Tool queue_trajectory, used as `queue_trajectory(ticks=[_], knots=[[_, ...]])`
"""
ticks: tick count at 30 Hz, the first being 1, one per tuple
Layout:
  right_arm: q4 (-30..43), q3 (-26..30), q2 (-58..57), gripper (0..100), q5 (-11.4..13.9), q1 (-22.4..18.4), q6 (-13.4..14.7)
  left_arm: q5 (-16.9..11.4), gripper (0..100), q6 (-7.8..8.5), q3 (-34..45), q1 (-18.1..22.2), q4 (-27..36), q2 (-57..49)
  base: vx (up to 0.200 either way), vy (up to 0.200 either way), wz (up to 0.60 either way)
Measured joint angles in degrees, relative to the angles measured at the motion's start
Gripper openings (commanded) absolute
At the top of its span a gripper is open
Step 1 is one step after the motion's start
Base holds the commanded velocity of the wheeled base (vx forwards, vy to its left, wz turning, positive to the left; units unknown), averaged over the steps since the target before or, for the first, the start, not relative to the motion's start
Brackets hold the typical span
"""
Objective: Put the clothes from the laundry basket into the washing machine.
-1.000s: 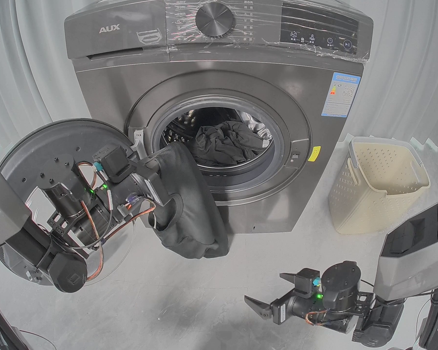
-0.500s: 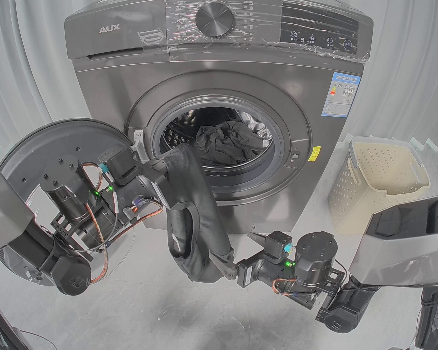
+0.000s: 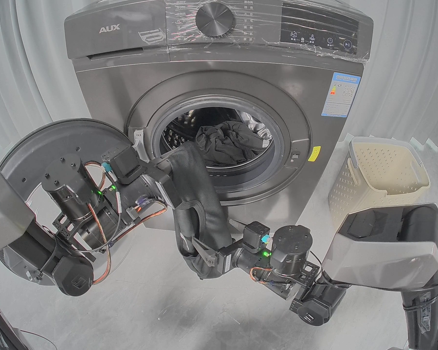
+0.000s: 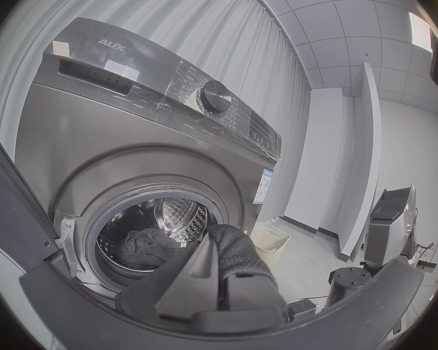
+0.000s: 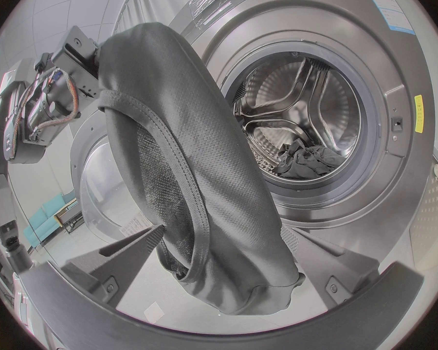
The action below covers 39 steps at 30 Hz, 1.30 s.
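Now, low in front of the washing machine (image 3: 219,74), the right gripper (image 3: 200,254) has its jaws spread either side of the hanging lower end of the dark garment (image 3: 199,205). Just left of the door opening (image 3: 219,144), the left gripper (image 4: 219,263) pinches the garment's top. The right should probably close on the low bunch and lift it clear of the rim. Both can then feed it deep beside the clothes in the drum (image 3: 226,144). The laundry basket (image 3: 379,190), right of the machine, looks empty.

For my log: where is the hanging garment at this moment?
Head view: the garment hangs from the left gripper before the washing machine opening, lower end inside the open right gripper.
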Motion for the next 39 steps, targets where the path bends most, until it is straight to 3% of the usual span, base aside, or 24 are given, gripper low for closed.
queue_trajectory(ticks=[23,29,30,39], knots=[[3.5,-16.8,9.7,100,0.0,-2.5,-1.6,0.0,0,0.00,-0.8,-1.7,0.0,-0.4,0.000,0.000,0.00],[3.3,-18.8,11.7,100,-0.4,-3.1,-1.6,0.0,0,0.00,-0.9,-1.7,0.0,-0.7,0.000,0.000,0.00],[3.2,-18.9,11.8,0,-0.5,-3.1,-1.6,0.1,0,0.00,-0.9,-1.7,0.0,-0.7,0.000,0.000,0.00],[2.4,-18.5,11.8,0,-0.7,-3.6,-1.6,0.2,0,-0.02,0.4,-1.3,0.0,-0.7,0.000,0.000,0.00]])
